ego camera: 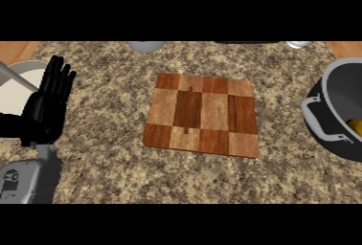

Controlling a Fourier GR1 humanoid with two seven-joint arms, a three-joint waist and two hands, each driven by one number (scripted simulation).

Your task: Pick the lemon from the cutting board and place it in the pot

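My left hand [44, 112] is resting at the left side of the counter [106, 167], fingers [56, 79] straight & pointing up, holding nothing. The lemon [356, 125] is sitting in the pot [345, 91] at the right edge. The cutting board [201, 115] is lying btw hand & pot.

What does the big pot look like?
The pot is round, deep and dark grey, like metal, with a paler rim. A light grey loop handle sticks out toward the cutting board. It stands upright on the speckled counter at the right, partly cut off by the view's edge. A bit of yellow, likely the lemon, shows inside it.
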